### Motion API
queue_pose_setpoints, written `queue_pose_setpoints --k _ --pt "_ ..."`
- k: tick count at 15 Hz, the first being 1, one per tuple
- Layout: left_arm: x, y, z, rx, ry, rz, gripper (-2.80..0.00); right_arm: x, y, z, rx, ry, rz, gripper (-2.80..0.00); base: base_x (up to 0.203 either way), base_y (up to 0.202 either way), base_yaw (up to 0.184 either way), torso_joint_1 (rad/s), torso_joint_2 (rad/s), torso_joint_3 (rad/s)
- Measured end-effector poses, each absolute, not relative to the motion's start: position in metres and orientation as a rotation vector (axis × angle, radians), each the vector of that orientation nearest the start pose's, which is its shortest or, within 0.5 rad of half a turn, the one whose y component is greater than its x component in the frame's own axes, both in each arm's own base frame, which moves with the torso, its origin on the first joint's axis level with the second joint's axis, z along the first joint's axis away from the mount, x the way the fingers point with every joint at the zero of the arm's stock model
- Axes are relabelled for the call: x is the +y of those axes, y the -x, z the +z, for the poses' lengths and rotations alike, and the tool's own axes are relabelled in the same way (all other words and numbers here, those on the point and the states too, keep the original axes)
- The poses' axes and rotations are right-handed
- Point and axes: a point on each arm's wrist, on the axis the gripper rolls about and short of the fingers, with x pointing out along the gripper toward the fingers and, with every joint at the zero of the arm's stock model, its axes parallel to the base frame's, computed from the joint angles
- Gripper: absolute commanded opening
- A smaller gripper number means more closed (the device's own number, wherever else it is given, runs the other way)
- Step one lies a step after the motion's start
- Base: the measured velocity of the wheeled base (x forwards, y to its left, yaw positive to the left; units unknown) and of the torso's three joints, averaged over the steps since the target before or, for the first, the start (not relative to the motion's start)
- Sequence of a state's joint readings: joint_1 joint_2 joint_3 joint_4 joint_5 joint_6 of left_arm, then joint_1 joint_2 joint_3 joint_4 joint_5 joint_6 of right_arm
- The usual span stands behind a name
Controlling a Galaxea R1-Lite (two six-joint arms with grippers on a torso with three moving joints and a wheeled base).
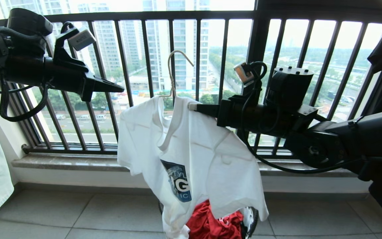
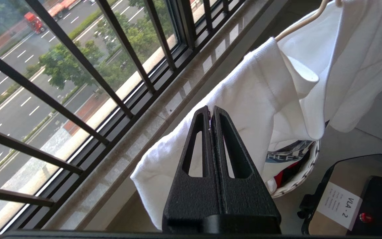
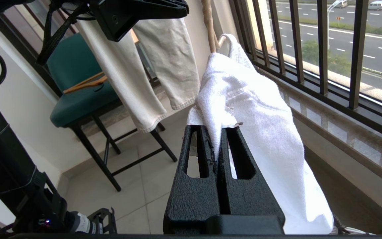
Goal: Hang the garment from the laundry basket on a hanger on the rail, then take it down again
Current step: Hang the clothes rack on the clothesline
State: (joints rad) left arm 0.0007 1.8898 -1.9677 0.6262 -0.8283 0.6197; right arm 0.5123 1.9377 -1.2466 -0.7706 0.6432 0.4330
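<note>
The white garment (image 1: 204,156), with a blue logo on its chest, hangs on the cream wire hanger (image 1: 170,75) in mid-air in front of the window bars. My right gripper (image 1: 191,107) is shut on the garment's shoulder (image 3: 244,99), with cloth pinched between its fingers (image 3: 216,131). My left gripper (image 1: 122,89) is shut and empty, up and to the left of the garment, a gap away. In the left wrist view it (image 2: 211,111) points towards a sleeve (image 2: 244,99). The laundry basket (image 2: 305,169) stands on the floor under the garment's hem. The rail is out of view.
A red garment (image 1: 211,222) lies in the basket. Black window bars (image 1: 148,49) and a stone sill (image 1: 68,161) run close behind. Cream cloth (image 3: 151,66) hangs to my left, near a green chair (image 3: 75,83) holding wooden hangers (image 3: 85,83).
</note>
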Motion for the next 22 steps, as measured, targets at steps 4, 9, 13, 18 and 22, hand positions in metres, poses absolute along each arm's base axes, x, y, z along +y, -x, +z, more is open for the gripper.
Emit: queue_pose_setpoints --k 4,9,13,18,22 --pt "-0.02 -0.349 0.317 0.203 -0.288 -1.073 0.0 0.201 -0.329 0.236 0.165 -0.378 1.156 -2.8 0.0 0.0 0.0 0.0 0.0 0.0" --pt "-0.02 -0.36 0.304 0.21 -0.292 -1.099 0.0 0.2 -0.328 0.237 0.168 -0.376 1.166 -2.8 0.0 0.0 0.0 0.0 0.0 0.0" --pt "-0.022 -0.36 0.298 0.206 -0.296 -1.149 0.0 0.2 -0.328 0.235 0.189 -0.376 1.172 -2.8 0.0 0.0 0.0 0.0 0.0 0.0" --pt "-0.03 -0.355 0.283 0.235 -0.324 -1.233 0.0 0.2 -0.328 0.234 0.191 -0.376 1.173 -2.8 0.0 0.0 0.0 0.0 0.0 0.0" --pt "-0.034 -0.362 0.275 0.217 -0.363 -1.254 0.0 0.201 -0.326 0.233 0.201 -0.375 1.185 -2.8 0.0 0.0 0.0 0.0 0.0 0.0"
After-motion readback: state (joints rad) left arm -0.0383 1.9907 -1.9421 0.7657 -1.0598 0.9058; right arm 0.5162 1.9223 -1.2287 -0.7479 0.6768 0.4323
